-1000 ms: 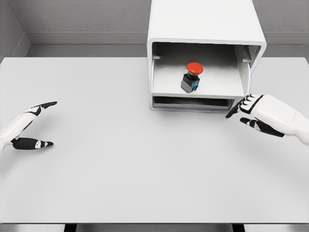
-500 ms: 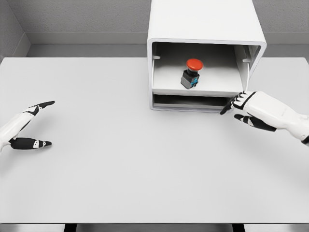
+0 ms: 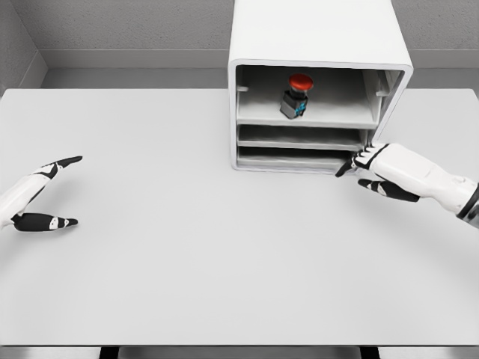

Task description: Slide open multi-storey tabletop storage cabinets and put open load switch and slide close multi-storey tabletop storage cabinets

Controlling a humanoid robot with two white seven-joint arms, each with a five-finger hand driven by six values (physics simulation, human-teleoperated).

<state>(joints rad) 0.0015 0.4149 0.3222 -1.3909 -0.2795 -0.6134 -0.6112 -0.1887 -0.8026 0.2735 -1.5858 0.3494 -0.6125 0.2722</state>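
Nearest, on the plain grey table (image 3: 187,262), two white robot hands with black fingers rest well apart. One, the left hand (image 3: 34,202), lies at the left edge with thumb and forefinger spread, holding nothing; its arm is cut off by the frame. The right hand (image 3: 378,170) reaches in from the right, fingers loosely extended, fingertips touching the lower right front corner of the white boxy three-tier storage cabinet (image 3: 318,45). Farther back, its top drawer (image 3: 307,120) holds one dark switch with a red mushroom button (image 3: 297,96). Two lower drawers look shallow; their contents cannot be made out.
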